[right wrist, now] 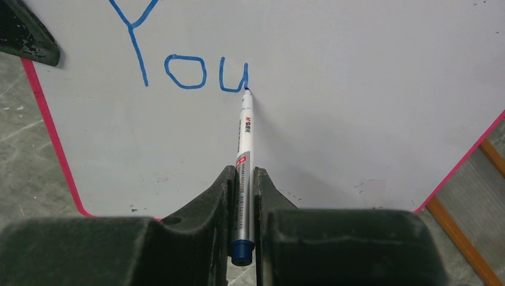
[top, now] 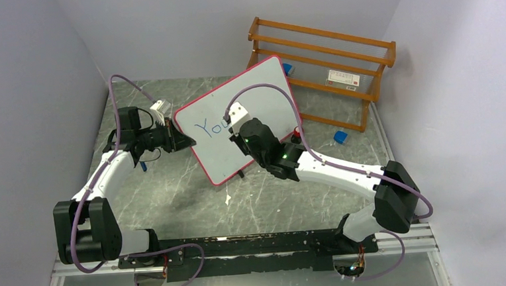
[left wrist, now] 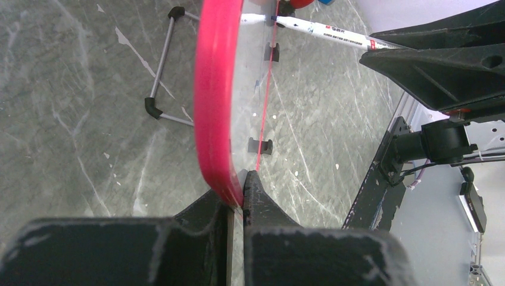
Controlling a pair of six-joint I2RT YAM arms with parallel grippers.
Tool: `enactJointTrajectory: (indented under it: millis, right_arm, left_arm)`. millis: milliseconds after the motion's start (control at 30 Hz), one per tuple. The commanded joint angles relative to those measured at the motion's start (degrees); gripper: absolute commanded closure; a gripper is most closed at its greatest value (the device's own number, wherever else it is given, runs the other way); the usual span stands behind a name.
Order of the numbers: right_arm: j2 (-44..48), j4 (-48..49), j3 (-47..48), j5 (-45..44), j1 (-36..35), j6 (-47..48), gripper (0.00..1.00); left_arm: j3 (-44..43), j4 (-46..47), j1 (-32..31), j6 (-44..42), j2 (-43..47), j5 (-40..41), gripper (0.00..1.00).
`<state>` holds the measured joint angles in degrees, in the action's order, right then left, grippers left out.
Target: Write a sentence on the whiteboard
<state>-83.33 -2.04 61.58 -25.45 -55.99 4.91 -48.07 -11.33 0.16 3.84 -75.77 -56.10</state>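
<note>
Blue sentence (right wrist: 186,57) reads only "You", on the whiteboard (top: 221,155) standing tilted on the marbled surface (top: 194,206). Board's pink rim pinched shut in the left claw (left wrist: 243,186). The right claw (right wrist: 243,179) is closed on a marker (right wrist: 245,134), tip touching the board at the "u".

Whiteboard (top: 219,157) stands askew mid-surface (top: 174,201), pink-red frame, one black foot (top: 241,174) showing at its near edge. Sentence (top: 211,127) so far, in blue: "You", on the left part of the board face. Left gripper (top: 185,142): fingers meet the board's left edge. Right gripper (top: 235,125): over the board face, just right of the "u"; its fingers carry a white marker. Wooden rack (top: 325,59) sits tilted behind the board, far right. Small blue item (top: 340,137) lies on the surface near the rack's lower end.
</note>
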Motion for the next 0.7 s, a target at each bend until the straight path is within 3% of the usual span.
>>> enactJointTrajectory:
  millis: [0, 667]
  right_arm:
    - [1.3, -0.8, -0.9, -1.6, 0.3, -0.5, 1.00]
    - [5.3, 1.8, -1.2, 0.7, 3.3, -0.7, 1.00]
  left_arm:
    - [0.4, -1.9, -1.8, -5.2, -1.4, 6.6, 0.95]
    - [0.3, -2.2, -1.8, -5.3, -1.3, 7.0, 0.95]
